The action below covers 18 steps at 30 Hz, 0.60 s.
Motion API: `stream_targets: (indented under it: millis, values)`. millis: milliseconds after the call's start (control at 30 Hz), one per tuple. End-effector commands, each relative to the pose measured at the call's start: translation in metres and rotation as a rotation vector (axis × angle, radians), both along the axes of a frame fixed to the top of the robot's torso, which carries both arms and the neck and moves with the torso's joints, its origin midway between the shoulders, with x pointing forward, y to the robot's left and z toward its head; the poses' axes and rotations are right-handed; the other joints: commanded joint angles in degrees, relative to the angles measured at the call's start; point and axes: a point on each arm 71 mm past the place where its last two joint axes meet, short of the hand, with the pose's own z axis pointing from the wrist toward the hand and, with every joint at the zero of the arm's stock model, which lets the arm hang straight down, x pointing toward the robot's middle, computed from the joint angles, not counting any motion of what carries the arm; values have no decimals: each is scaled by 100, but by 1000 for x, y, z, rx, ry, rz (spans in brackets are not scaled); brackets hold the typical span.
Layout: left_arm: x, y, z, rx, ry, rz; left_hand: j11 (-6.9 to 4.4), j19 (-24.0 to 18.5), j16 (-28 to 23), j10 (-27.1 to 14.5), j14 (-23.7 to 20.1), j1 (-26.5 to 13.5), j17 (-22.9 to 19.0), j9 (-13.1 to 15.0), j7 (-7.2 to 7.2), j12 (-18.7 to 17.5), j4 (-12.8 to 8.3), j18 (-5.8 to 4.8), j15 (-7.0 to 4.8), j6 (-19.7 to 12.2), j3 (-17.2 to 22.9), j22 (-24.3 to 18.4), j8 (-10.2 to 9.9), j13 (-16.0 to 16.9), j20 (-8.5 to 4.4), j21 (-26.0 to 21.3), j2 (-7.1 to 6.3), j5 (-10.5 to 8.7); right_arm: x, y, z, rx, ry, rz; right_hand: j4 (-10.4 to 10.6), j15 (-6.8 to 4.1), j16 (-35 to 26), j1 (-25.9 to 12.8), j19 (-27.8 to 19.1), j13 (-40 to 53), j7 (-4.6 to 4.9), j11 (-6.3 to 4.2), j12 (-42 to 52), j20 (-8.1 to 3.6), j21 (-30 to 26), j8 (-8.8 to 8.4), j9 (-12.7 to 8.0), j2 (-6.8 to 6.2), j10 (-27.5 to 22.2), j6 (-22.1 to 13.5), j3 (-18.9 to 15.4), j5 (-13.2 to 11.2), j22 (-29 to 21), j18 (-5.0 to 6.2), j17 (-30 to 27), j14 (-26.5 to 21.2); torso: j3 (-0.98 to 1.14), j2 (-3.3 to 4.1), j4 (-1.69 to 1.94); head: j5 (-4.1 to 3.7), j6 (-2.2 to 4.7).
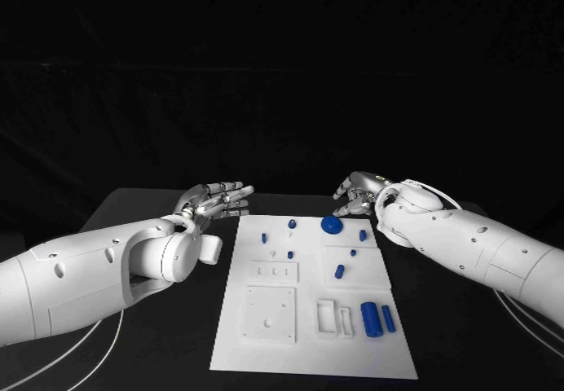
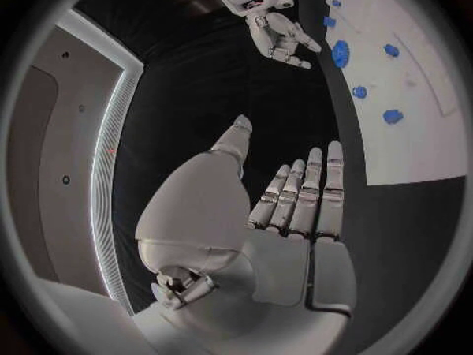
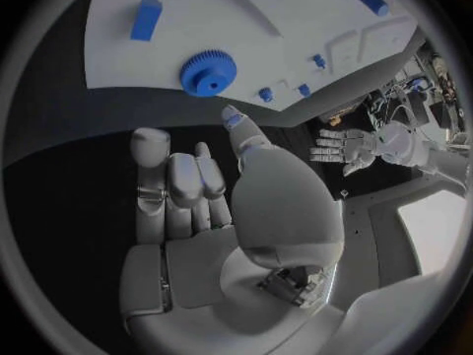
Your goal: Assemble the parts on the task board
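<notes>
Black table (image 1: 141,204) carries the white task board (image 1: 311,342); left hand (image 1: 215,201) hovers beside it, fingers straight, holding nothing. Right hand (image 1: 359,198), fingers half-curled and empty, hangs just behind the blue gear (image 1: 332,223) at the board's far end.

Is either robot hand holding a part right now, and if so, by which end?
Nothing is held. The left robot hand is open beside the task board; the right robot hand hovers empty near the blue gear.

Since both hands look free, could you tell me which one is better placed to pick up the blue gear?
Right. The right hand hovers just beside the blue gear; the left hand is off the task board.
</notes>
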Motion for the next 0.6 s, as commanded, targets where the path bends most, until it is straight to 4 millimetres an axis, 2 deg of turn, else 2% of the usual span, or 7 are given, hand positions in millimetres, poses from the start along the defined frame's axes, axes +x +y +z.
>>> stream_targets:
  millis: [33,167,267,300,600]
  values:
    - [0,-2,3,-5,-15,-8,-7,19,-18,-7,9,18,-7,-1,89,-18,-28,-7,-9,26,-17,-7,6,-3,-7,-36,3,5,0,3,-10,-22,134,27,35,-9,34,5,128,58,2,-7,44,15,31,-10,-2,-50,38,-194,-73,36,76,45,48,41,1,10,3,-15,-11]
    - [0,-2,3,-5,-15,-11,-7,19,-18,-7,9,18,-7,-1,89,-18,-28,-7,-9,26,-17,-7,6,-3,-7,-36,3,5,2,7,-13,-26,157,35,83,-3,21,34,140,90,10,3,23,17,-15,-17,-6,-51,43,-238,-120,55,177,36,80,46,2,4,-1,-32,-21]
    - [0,-4,3,-3,-16,-13,-4,16,-17,-15,5,16,-7,-1,89,-18,-48,-8,-9,27,-21,-6,6,-3,-6,-41,12,10,3,9,-15,-28,165,36,62,-8,1,40,138,77,3,-14,-6,17,-44,-18,-9,-42,25,-291,-99,246,201,21,73,48,3,3,1,-56,-34]
    - [0,-4,3,-3,-16,-14,-4,16,-17,-15,5,16,-7,-1,89,-18,-48,-8,-9,27,-21,-6,6,-3,-6,-41,12,10,4,10,-15,-28,164,35,-8,-14,-16,-8,158,88,4,-15,-19,6,-98,-21,-11,-27,31,-329,-75,246,274,2,84,56,1,0,2,-64,-36]
    - [0,-5,3,-2,-16,-18,-4,16,-17,-15,5,16,-7,-1,89,-18,-48,-8,-9,27,-21,-6,6,-3,-6,-41,12,10,6,11,-18,-32,169,33,6,-10,-1,-11,174,102,3,-13,-9,9,-118,-16,-8,-11,39,-261,-69,255,317,8,105,58,-2,-2,-4,-81,-49]
